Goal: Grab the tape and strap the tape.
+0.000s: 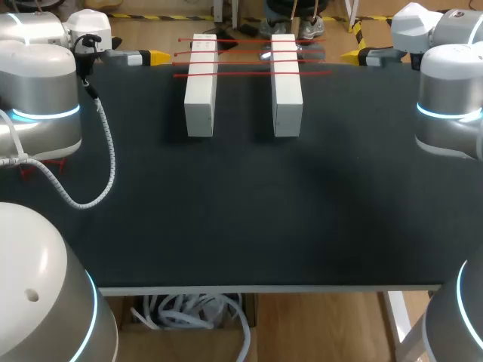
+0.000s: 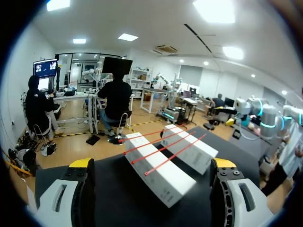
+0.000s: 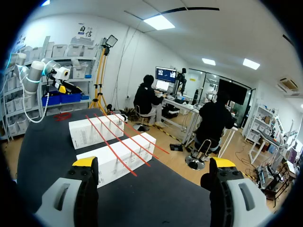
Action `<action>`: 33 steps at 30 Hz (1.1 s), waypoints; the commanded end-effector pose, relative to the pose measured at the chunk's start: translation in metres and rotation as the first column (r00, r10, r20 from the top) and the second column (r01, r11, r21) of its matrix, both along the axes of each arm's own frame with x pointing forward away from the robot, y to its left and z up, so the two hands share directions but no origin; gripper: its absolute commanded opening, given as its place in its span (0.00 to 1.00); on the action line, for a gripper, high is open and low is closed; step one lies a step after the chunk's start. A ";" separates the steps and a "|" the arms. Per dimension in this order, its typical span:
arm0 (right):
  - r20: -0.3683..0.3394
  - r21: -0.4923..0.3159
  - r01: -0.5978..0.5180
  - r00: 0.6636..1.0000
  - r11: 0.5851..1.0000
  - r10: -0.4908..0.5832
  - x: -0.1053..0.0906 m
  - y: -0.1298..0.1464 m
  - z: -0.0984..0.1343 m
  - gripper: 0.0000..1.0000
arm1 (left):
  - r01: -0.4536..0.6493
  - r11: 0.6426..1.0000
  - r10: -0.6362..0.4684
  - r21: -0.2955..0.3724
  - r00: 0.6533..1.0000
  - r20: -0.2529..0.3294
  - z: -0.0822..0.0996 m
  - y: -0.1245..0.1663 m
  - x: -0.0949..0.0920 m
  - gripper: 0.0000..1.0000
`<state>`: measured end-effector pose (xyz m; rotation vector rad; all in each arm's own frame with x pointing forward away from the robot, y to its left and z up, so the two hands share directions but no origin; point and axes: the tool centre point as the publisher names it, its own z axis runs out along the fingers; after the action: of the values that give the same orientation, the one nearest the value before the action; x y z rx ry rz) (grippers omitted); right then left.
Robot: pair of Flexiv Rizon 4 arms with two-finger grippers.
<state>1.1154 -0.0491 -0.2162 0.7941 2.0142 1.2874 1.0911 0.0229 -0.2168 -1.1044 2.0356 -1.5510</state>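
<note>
Table (image 1: 241,219): flat, matte black top, fine-grained.
Two white blocks (image 1: 201,87), (image 1: 287,87): long, square-edged, smooth-faced, lying parallel with a gap between, at the far side.
Tapes (image 1: 241,62): four thin red strips, straight and stiff-looking, laid crosswise over both blocks, bridging the gap, ends overhanging the outer sides. None held.
Left gripper (image 1: 157,56): at the far left edge, well apart from the blocks, jaws wide, nothing between the fingers (image 2: 75,189).
Right gripper (image 1: 351,55): at the far right edge, jaws wide as well, holding nothing.
Cable (image 1: 106,151): white, coiled, looping onto the table's left side.
</note>
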 end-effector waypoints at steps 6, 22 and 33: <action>0.001 0.001 -0.001 1.000 1.000 0.001 0.000 0.000 0.000 1.00 | -0.002 1.000 0.002 -0.002 1.000 0.004 -0.001 0.000 0.000 1.00; 0.001 0.001 -0.001 1.000 1.000 0.001 0.000 0.000 0.000 1.00 | 0.112 0.993 -0.116 0.049 0.989 0.087 0.000 0.005 -0.004 1.00; 0.001 0.001 -0.001 1.000 1.000 0.001 0.000 0.000 0.000 1.00 | 0.400 0.904 -0.423 0.149 0.888 0.182 -0.018 0.004 0.002 1.00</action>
<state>1.1154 -0.0492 -0.2162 0.7940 2.0142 1.2875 1.0831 0.0210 -0.2264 -0.5585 2.2025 -1.5560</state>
